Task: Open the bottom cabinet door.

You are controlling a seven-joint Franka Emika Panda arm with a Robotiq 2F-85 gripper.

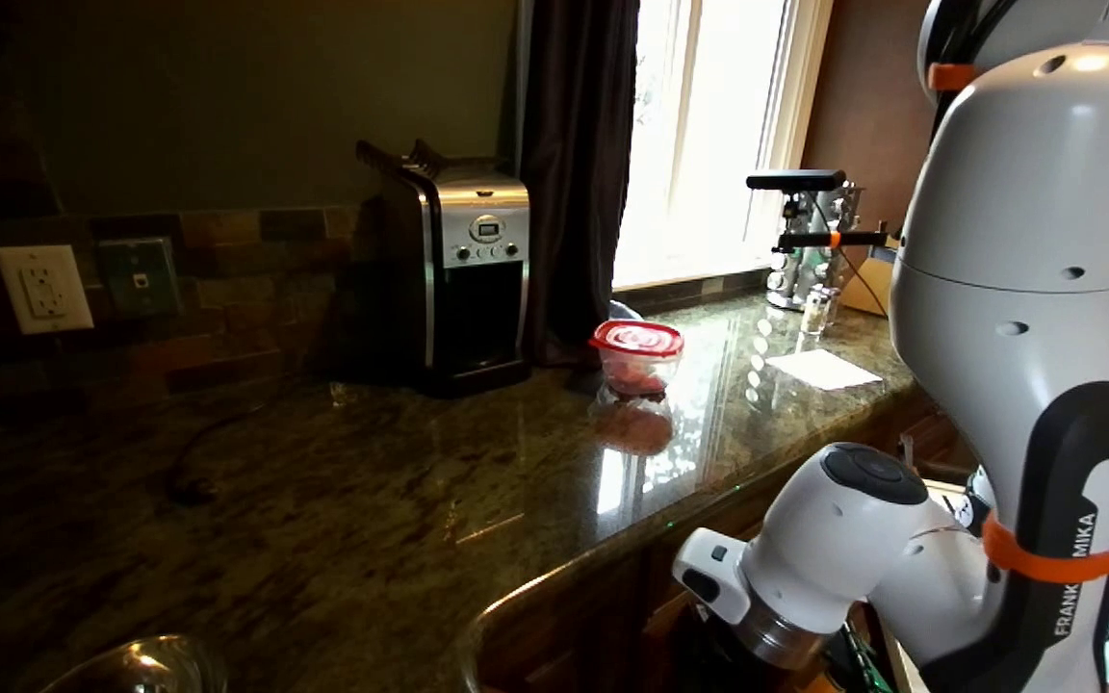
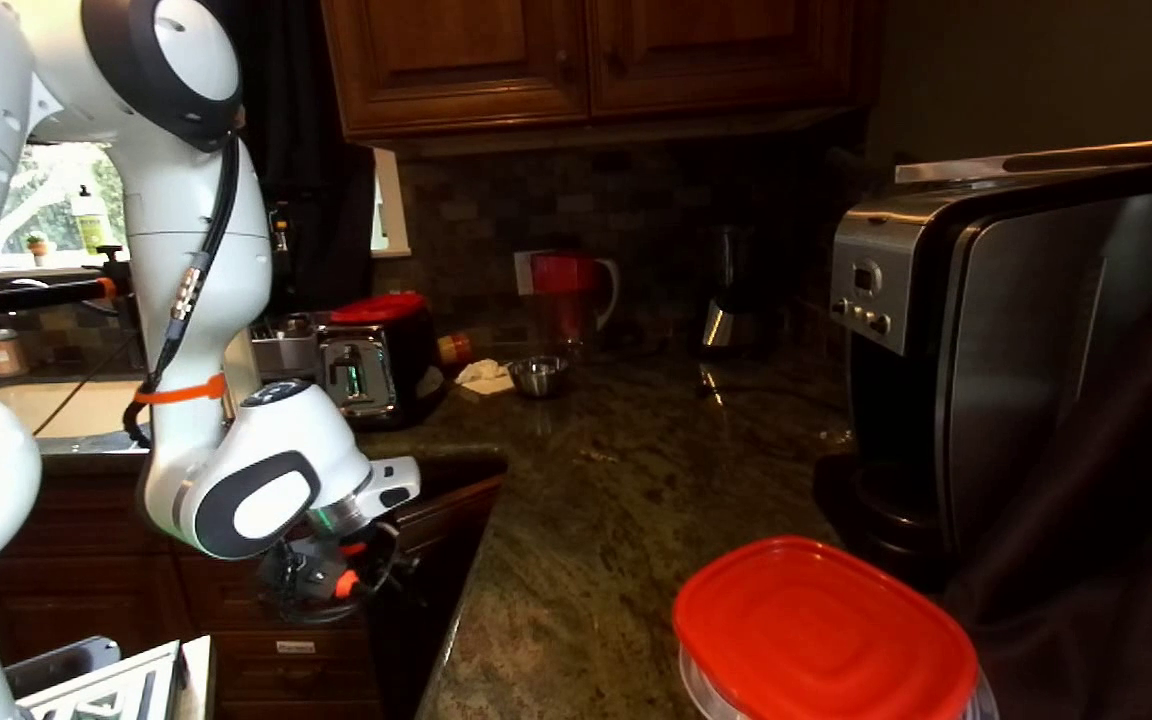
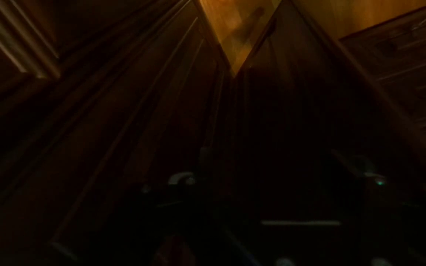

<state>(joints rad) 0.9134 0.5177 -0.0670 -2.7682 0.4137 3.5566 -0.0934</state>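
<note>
Fingers (image 3: pixel 182 179): spread apart, as far as the gloom shows; holding nothing visible, and liable to miss their grip in poor light.
Door (image 3: pixel 287 70): probably the wrist view's right-hand panel, below the table (image 2: pixel 576 540); whether ajar cannot be told.
Left panel (image 3: pixel 176 85): seems to meet the door at a tight angle, where deep-driven fingers may wedge.
Floor (image 3: pixel 239 33): narrow between panels, roomier towards the drawers (image 3: pixel 412 55).
Arm (image 1: pixel 1017 289): near the table's edge, which a hasty lift may strike.
</note>
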